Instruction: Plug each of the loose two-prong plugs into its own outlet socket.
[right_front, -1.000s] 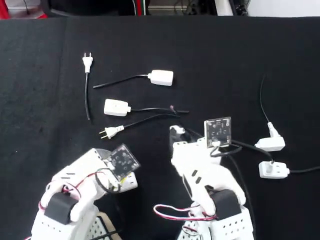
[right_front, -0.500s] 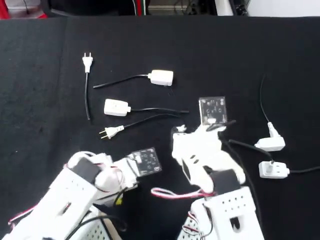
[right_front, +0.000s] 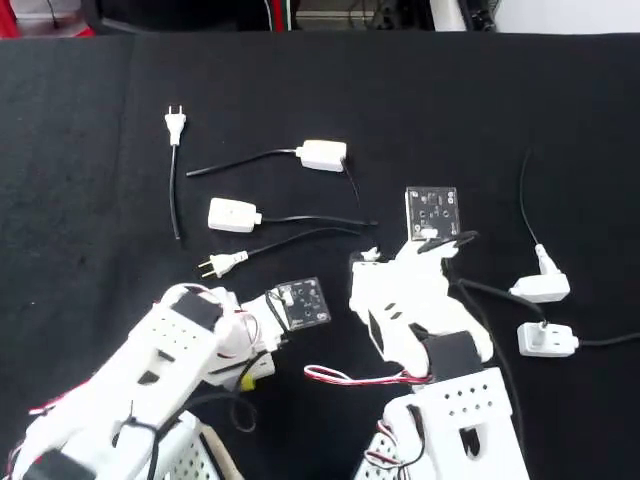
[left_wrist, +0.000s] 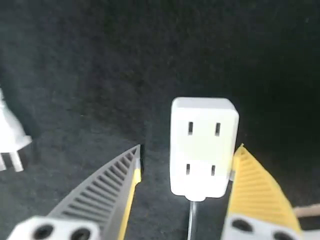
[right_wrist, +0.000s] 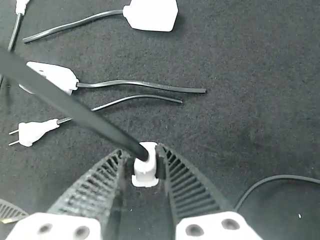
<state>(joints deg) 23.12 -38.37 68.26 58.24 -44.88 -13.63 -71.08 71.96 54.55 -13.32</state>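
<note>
- Our left gripper (left_wrist: 189, 150) has its fingers spread wide and grips nothing. A white outlet socket (left_wrist: 204, 140) lies between them, just beside the yellow finger (left_wrist: 252, 185).
- Our right gripper (right_wrist: 142, 151) has its fingers closed on a white plug (right_wrist: 145, 175). The plug's black cord (right_wrist: 75, 107) runs out from between them.

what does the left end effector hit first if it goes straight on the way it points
The white outlet socket: it sits dead ahead, between the left end effector's open jaws. How near it is, the wrist view doesn't settle.
</note>
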